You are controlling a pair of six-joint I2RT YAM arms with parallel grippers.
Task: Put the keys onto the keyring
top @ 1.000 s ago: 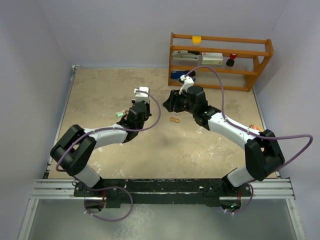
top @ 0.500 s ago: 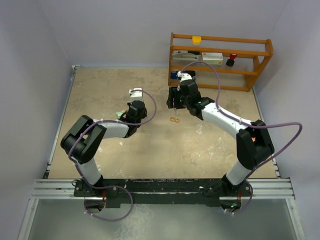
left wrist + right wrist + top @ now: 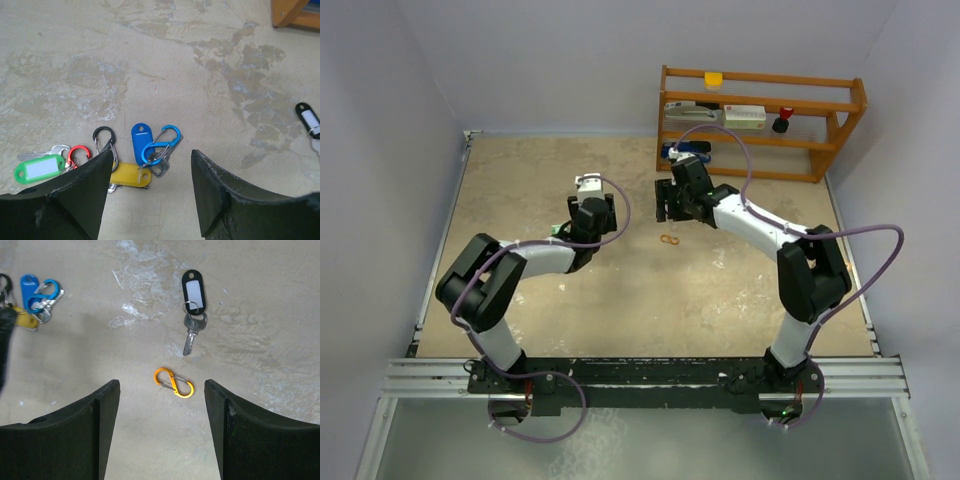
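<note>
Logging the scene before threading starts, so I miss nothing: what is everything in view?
key tags: 4; blue tag, green tag, yellow tag clustered together; black tag apart, silver key attached.
hooks: 4; black hook, red hook, blue hook in that cluster; orange hook alone, near the black tag.
shelf: 1, wooden, far right.
table: 1, beige.
tools: 2, black; left tool, right tool, both open, empty.

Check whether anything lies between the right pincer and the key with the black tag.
Yes: the orange S-hook lies on the table directly between the open right pincer and the key with the black tag, apart from the key's tip. Nothing else visible sits on that path.
</note>
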